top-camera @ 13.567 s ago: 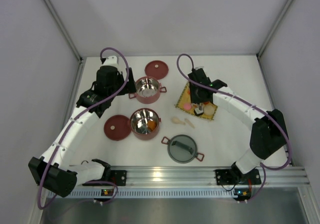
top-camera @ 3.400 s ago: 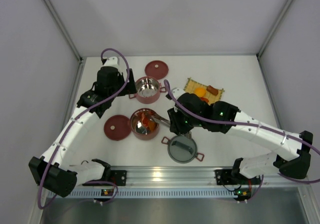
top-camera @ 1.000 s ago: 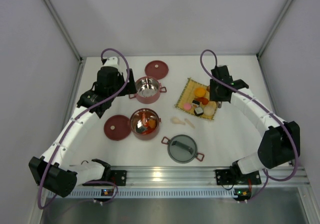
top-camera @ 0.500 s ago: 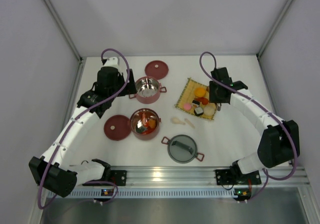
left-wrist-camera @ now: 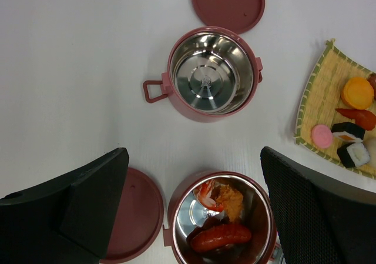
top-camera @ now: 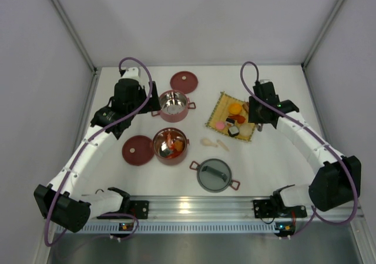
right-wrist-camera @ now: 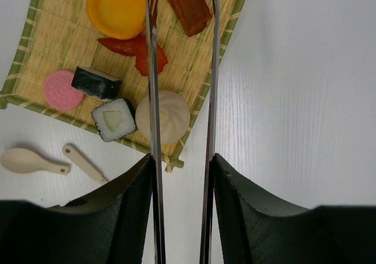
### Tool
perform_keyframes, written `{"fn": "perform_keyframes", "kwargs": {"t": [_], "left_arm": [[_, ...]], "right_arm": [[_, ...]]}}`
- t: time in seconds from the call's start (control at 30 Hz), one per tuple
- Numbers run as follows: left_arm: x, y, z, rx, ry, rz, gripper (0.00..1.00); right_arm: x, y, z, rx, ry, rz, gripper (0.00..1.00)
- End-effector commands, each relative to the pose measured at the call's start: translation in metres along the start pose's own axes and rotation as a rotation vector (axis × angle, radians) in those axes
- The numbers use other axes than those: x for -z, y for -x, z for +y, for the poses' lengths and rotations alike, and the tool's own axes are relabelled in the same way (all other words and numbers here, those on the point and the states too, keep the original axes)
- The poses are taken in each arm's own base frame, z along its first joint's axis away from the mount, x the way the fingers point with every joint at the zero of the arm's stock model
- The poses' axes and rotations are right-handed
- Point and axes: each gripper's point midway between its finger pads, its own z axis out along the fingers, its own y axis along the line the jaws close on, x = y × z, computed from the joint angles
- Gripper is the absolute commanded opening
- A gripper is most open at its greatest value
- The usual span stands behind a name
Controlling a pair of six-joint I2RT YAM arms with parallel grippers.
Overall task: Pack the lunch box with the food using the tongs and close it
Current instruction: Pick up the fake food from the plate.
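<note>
The right hand, grasping the tongs, has shifted slightly rightward over the food on the woven mat since half a second ago. The left hand hangs released above the two open lunch box bowls on the table.

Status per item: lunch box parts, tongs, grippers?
Far bowl: empty, uncovered.
Near bowl: part filled, uncovered.
Grey domed lid: off, on table.
Red lids: off, on table.
Tongs: in right gripper, arms apart.
Left gripper: open, empty.
Mat: holds food pieces.
</note>
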Motion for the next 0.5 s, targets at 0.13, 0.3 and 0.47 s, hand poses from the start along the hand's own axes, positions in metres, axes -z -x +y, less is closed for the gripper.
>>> {"fn": "perform_keyframes", "kwargs": {"t": [0.13,0.3,0.47], "left_arm": [[0.004,0.006,-0.004,0.007,-0.021,-0.027,0.99],[0.006,0.006,-0.003,0.006,-0.017,-0.029,0.99],[0.005,0.006,-0.003,0.006,-0.017,-0.029,0.99]], "right_arm": [[0.014,0.009,-0.01,-0.009,-0.011,-0.034,0.43],[0.01,0.005,-0.009,0.001,-0.011,-0.015,0.43],[0.007,-0.001,-0.009,0.009,-0.011,0.002,0.42]]}}
